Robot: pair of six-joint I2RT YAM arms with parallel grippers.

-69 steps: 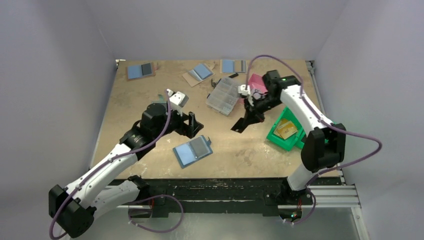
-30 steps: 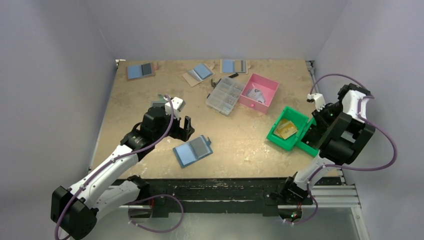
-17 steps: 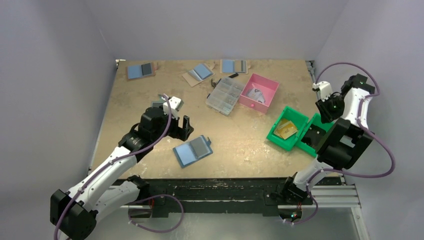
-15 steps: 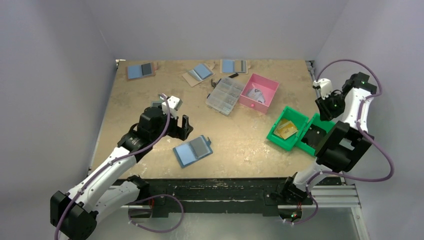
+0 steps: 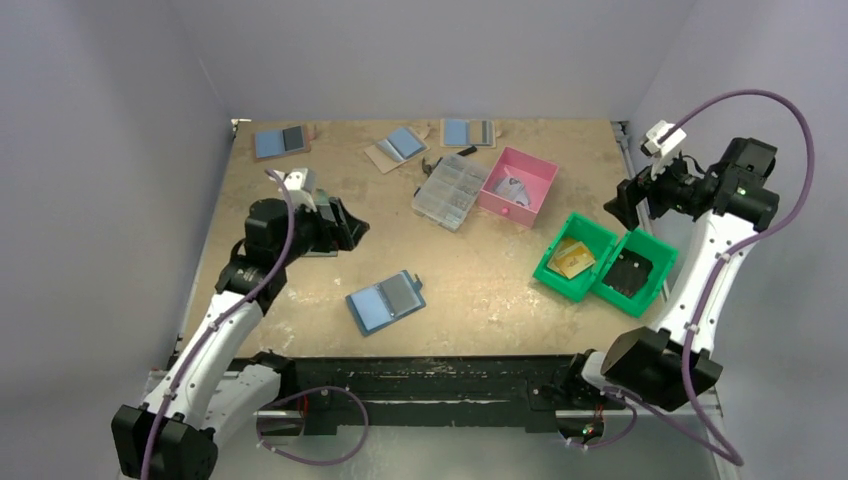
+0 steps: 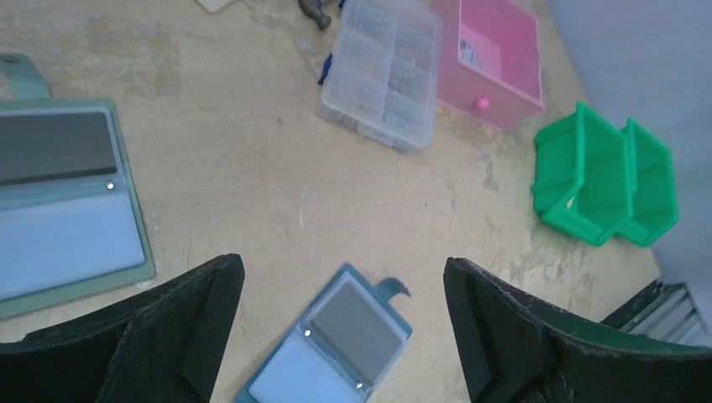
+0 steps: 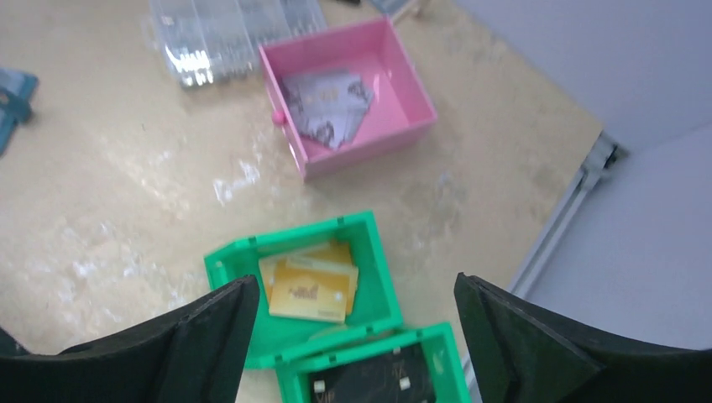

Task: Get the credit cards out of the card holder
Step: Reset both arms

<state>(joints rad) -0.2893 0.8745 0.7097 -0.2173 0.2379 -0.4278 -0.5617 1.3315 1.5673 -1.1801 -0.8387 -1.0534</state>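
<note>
The card holder [image 5: 385,300] lies open and flat on the table's near middle, one blue half and one grey half, with a teal tab. In the left wrist view the card holder [image 6: 332,353] shows far below, between the fingers. My left gripper [image 5: 345,225] [image 6: 342,262] hangs open and empty, high and to the holder's far left. My right gripper [image 5: 612,205] [image 7: 354,281] is open and empty, high above the green bins. Gold credit cards [image 7: 309,287] lie in one green bin [image 5: 575,285]. I cannot tell whether any cards sit in the holder.
A second green bin [image 5: 655,290] holds black cards. A pink box [image 5: 520,210] with grey cards and a clear compartment box [image 5: 450,190] stand mid-table. A holder with a black panel [image 6: 59,197] lies under my left arm. Three more holders [image 5: 280,140] line the far edge.
My right gripper has opened and swung up from beside the green bins to high above them. My left gripper has drawn back and left, away from the card holder, opening a little wider.
</note>
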